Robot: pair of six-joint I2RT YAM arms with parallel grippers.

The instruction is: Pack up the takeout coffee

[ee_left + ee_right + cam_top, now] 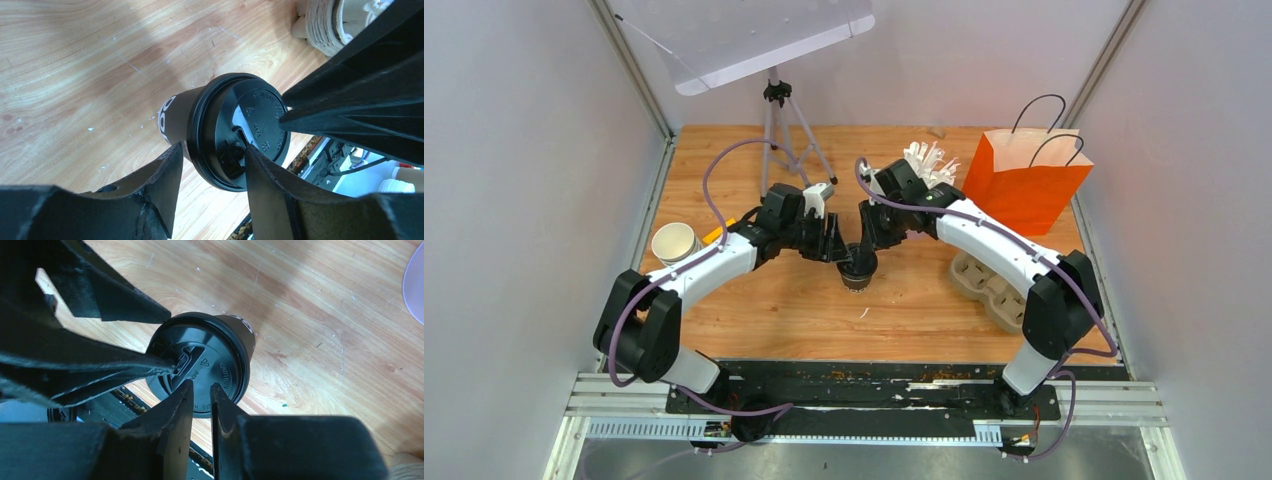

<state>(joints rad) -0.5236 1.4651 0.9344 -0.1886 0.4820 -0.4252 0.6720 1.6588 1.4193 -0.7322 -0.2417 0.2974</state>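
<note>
Black fingers of the left hand (212, 150) fill the foreground of its wrist view, set apart astride the rim of the lid (260, 112): one lies beside the cup wall, the other over the lid's top. Whether they are grasping the rim cannot be told. The right hand (201, 386) is almost clenched, with only a thin slit between its fingers. Its tips rest over the lid top, and whether they press on it cannot be told.

The takeout coffee cup (858, 268), dark with white lettering, stands upright near the middle of the wooden surface (904, 310), between the two hands. It is outside the brown pulp tray (984, 280) to its right and the orange paper bag (1024, 180) behind that. An open paper cup (674, 242) stands at the left edge.
</note>
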